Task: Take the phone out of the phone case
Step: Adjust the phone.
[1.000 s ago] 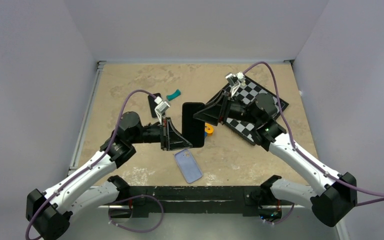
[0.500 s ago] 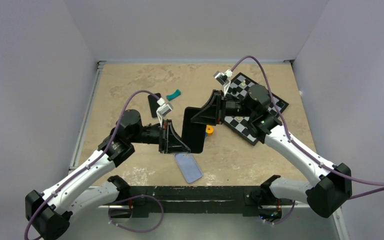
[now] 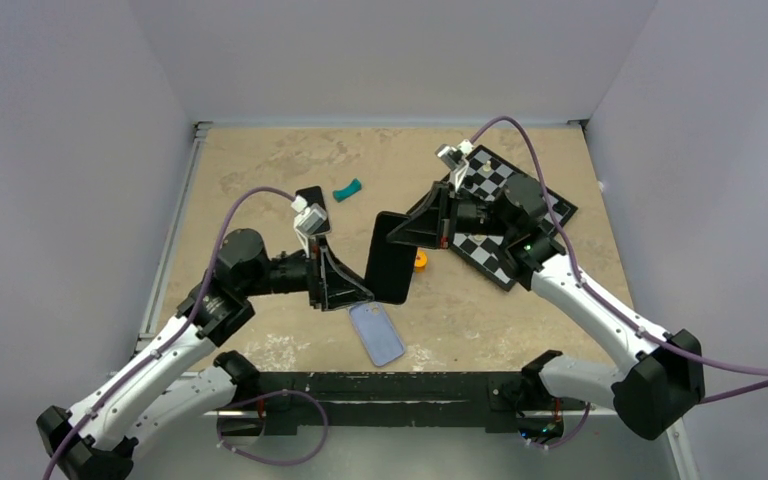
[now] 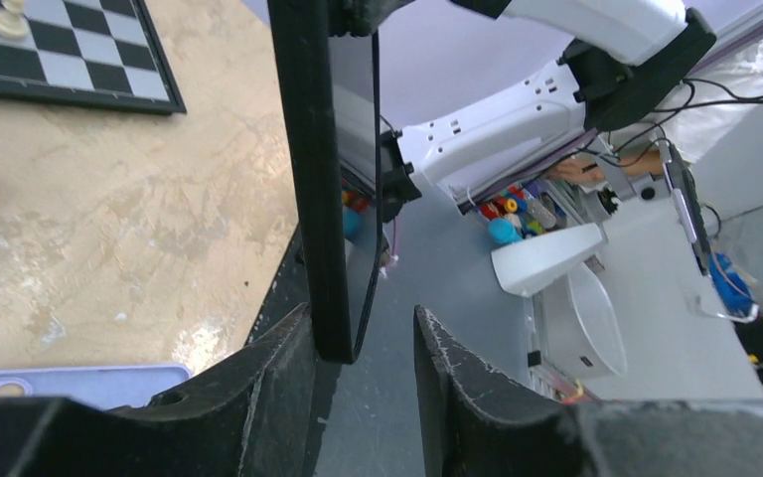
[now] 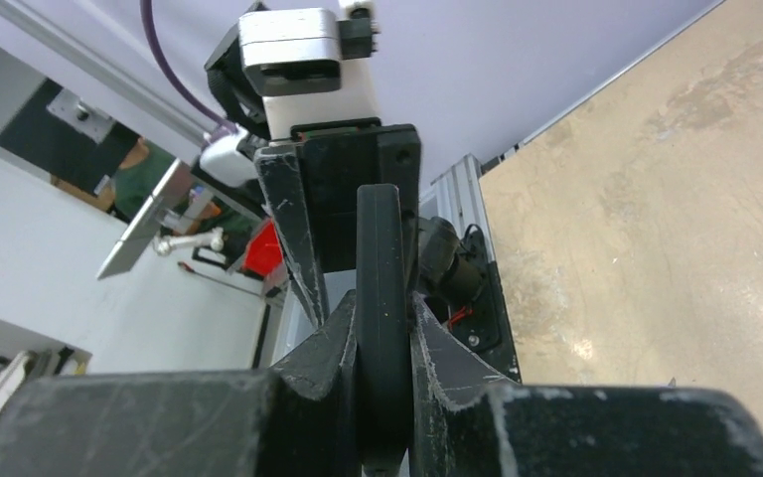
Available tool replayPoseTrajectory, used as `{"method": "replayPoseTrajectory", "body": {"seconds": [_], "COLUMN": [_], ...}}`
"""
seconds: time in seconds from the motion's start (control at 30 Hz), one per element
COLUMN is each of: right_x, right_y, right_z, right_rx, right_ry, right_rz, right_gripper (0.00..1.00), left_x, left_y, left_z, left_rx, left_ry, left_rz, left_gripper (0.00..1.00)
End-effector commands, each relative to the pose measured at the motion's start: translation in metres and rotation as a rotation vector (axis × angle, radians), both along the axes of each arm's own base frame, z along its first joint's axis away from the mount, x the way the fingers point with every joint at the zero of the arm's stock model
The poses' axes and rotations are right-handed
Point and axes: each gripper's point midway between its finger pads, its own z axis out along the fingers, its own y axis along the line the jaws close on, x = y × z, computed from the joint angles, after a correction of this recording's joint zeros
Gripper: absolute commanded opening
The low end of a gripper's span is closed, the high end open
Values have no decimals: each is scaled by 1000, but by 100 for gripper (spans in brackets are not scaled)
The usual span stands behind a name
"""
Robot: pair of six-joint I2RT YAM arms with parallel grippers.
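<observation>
The black phone (image 3: pixel 388 265) is held flat above the table, out of its case. My right gripper (image 3: pixel 407 232) is shut on its upper end; the right wrist view shows both fingers pressed on the phone's flat faces (image 5: pixel 382 288). My left gripper (image 3: pixel 348 287) is open at the phone's lower end. In the left wrist view the phone (image 4: pixel 323 179) rests against the left finger, with a gap to the other finger. The empty lavender case (image 3: pixel 377 333) lies flat on the table near the front, and also shows in the left wrist view (image 4: pixel 79 383).
A chessboard (image 3: pixel 505 215) with a few pieces lies at the back right under the right arm. A small orange piece (image 3: pixel 419 261) sits beside the phone. A teal object (image 3: pixel 346 188) and a small black item (image 3: pixel 310 197) lie behind the left gripper.
My left arm has drawn back slightly to the left and its gripper has opened partway around the phone. My right gripper has closed on the phone, now turned a little.
</observation>
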Motion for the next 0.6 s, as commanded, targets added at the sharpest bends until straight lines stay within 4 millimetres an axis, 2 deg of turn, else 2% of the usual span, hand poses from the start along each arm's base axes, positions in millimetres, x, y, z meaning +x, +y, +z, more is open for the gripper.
{"method": "replayPoseTrajectory", "body": {"seconds": [0.0,0.13,0.3,0.4,0.47,0.57], "right_x": [-8,-11,-12,-11,-12,-16], "right_y": [-15,-16,-17,-17,-17,-18], "right_z": [37,37,39,39,39,37], "right_rx": [129,128,133,137,143,141], "right_ry": [-54,-47,-45,-35,-31,-29], "right_rz": [-5,13,-1,3,12,21], "right_gripper": [0,0,0,0,0,0], "left_x": [8,4,-1,-4,-3,1], "left_y": [10,12,8,3,3,2], "left_z": [0,1,6,9,8,18], "left_rx": [-6,-10,-25,-36,-33,-59], "left_ry": [-40,-74,-91,-85,-84,-153], "left_rz": [97,85,26,-24,-20,-15], "left_gripper": [44,35,32,25,21,17]}}
